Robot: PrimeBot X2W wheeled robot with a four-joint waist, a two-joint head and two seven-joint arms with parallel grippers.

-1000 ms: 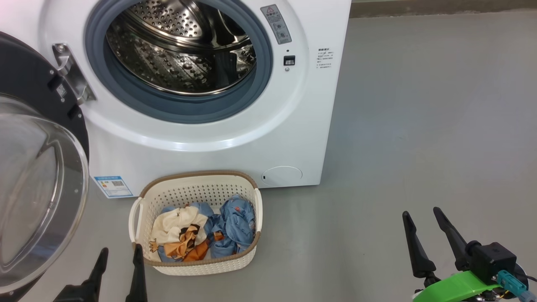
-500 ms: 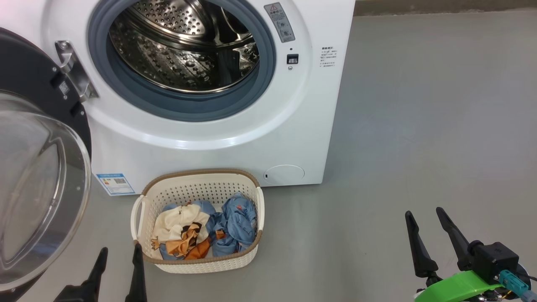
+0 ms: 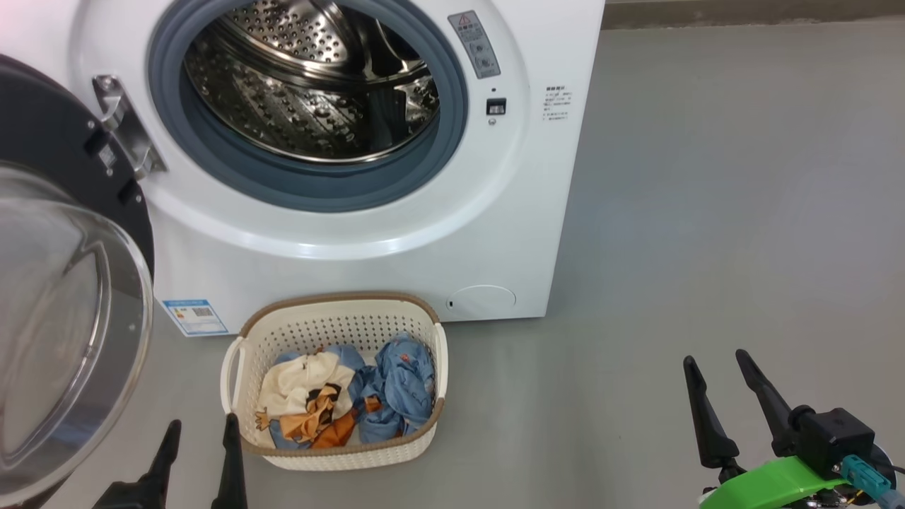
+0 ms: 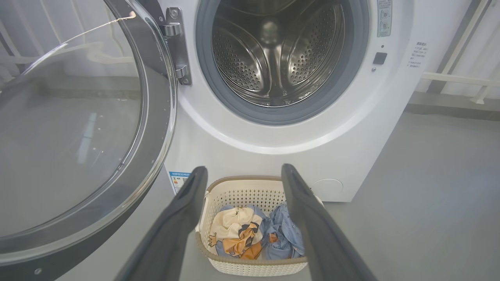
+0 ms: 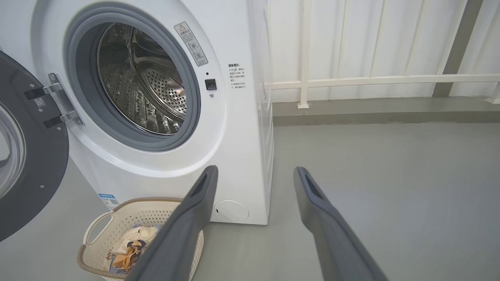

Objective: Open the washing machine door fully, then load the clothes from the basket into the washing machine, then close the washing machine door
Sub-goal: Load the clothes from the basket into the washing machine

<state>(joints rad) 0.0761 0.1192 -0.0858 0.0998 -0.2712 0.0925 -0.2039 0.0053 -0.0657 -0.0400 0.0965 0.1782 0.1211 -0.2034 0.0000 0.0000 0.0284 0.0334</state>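
The white washing machine (image 3: 368,268) stands ahead with its steel drum (image 3: 311,78) exposed. Its door (image 3: 63,311) hangs swung open at the left, glass bowl facing me. On the floor before the machine sits the cream basket (image 3: 339,322), holding the clothes: a cream printed garment (image 3: 300,392) and a light blue one (image 3: 403,378). My left gripper (image 3: 200,429) is open, just left of the basket's near corner. My right gripper (image 3: 715,362) is open over bare floor, well right of the basket. The left wrist view has the basket (image 4: 242,191) between my open fingers.
Grey floor (image 3: 707,212) spreads to the right of the machine. A white railing and a low grey kerb (image 5: 371,113) run behind it. The open door (image 4: 78,128) takes up the space left of the basket.
The head camera has shifted slightly, so the machine and basket sit a little lower and to the right in view. Both grippers stay open in the same spots.
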